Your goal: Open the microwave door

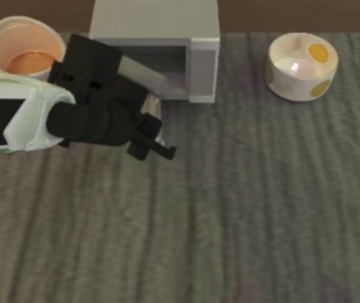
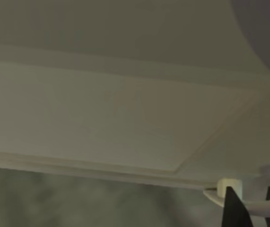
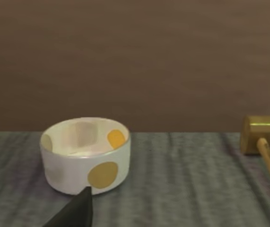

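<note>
microwave door (image 2: 101,118) fills view; left tool (image 2: 253,208) fingertips grip handle (image 2: 229,193).

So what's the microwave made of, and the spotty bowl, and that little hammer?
The microwave looks like brushed silver-grey metal, though painted plastic is possible: flat matte panels, soft sheen. Its door has a pale frame around a greyish window, probably glass or clear plastic. The spotty bowl looks like glazed ceramic: shiny white with yellow dots. The hammer seems wooden, tan with a plain handle.

A spotted white bowl (image 1: 301,66), an orange-lined bowl (image 1: 25,47), a wooden mallet (image 3: 262,142).
</note>
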Action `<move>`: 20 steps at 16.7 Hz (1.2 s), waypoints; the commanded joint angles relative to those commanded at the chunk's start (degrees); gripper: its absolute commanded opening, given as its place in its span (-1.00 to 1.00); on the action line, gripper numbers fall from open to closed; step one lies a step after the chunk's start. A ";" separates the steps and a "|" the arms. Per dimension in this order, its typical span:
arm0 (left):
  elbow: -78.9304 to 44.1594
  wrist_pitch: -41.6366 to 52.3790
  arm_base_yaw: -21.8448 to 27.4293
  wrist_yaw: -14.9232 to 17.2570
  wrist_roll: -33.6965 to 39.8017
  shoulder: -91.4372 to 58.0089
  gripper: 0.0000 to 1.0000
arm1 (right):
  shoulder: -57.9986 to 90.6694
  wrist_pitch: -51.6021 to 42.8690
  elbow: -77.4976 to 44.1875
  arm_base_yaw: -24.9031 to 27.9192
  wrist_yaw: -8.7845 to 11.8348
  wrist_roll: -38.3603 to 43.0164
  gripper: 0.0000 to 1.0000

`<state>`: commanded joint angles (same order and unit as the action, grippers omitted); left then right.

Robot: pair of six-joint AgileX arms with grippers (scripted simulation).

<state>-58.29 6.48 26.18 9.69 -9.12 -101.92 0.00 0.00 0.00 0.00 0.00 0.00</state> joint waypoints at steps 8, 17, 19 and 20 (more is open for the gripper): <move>0.41 0.33 -0.22 1.31 -1.01 0.23 -1.00 | 0.00 0.00 0.00 0.00 0.00 0.00 1.00; 1.27 0.84 -2.03 3.69 -4.57 1.17 -1.00 | 0.00 0.00 0.00 0.00 0.00 0.00 1.00; 1.27 0.84 -2.03 3.69 -4.57 1.17 -1.00 | 0.00 0.00 0.00 0.00 0.00 0.00 1.00; 1.27 0.84 -2.03 3.69 -4.57 1.17 -1.00 | 0.00 0.00 0.00 0.00 0.00 0.00 1.00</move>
<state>-57.03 7.32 24.16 13.39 -13.70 -100.75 0.00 0.00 0.00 0.00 0.00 0.00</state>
